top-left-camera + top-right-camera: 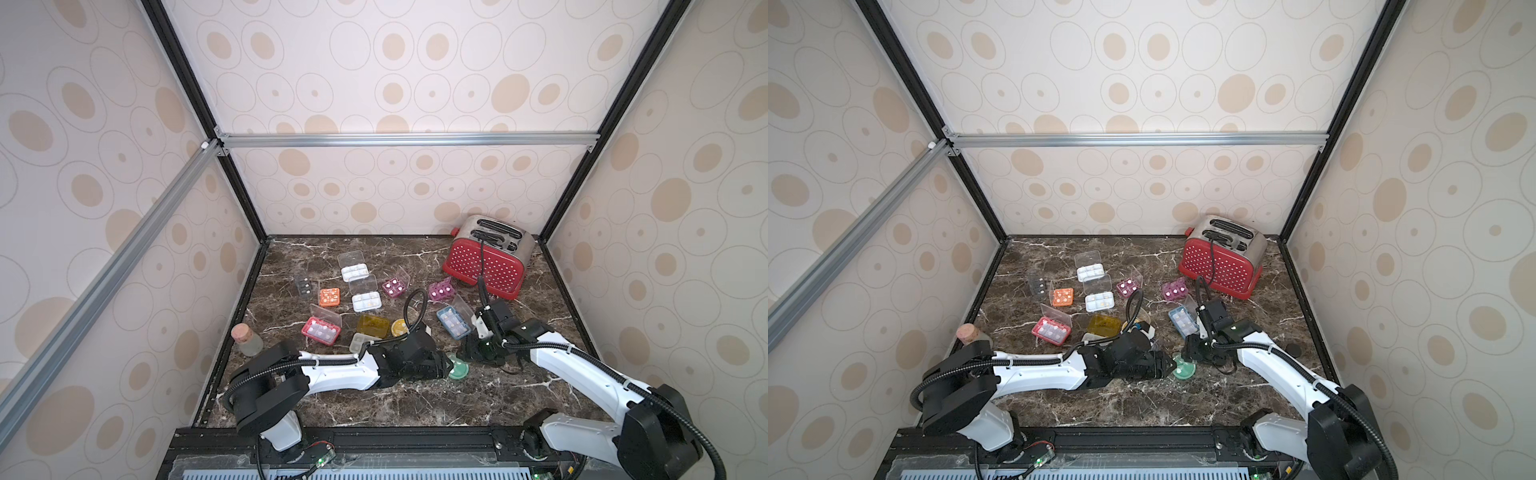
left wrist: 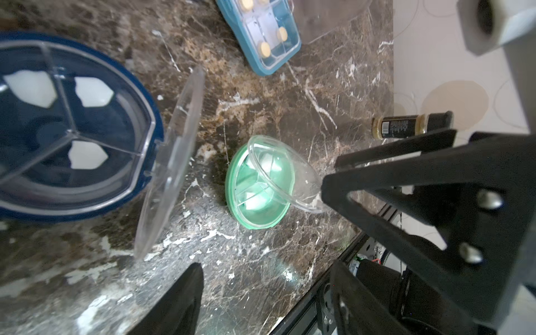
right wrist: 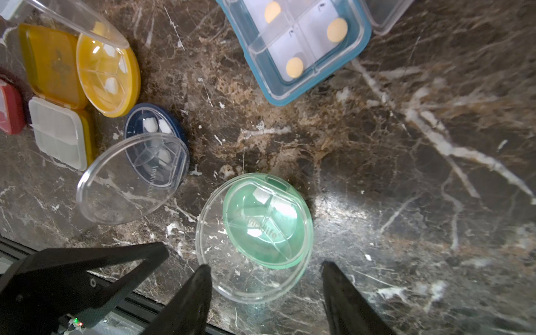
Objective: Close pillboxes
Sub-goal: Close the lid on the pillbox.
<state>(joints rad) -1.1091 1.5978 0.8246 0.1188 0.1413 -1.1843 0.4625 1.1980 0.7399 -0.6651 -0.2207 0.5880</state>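
**Green case: seat the lid**

Left claw (image 2: pixel 265 265) and right claw (image 3: pixel 265 264) both gape, empty. Green round plastic pillbox (image 3: pixel 261 226) lies between them on the dark marble table (image 3: pixel 406 174), its clear lid (image 3: pixel 229 278) ajar. I'd press the lid's free edge squarely down and brace the base.

The whole tabletop (image 1: pixel 415 399) is seen from high above its near edge in both top views, facing the back wall (image 1: pixel 395 187). The green pillbox (image 2: pixel 255 208) is looked down on from close by in both wrist views, from opposite sides.
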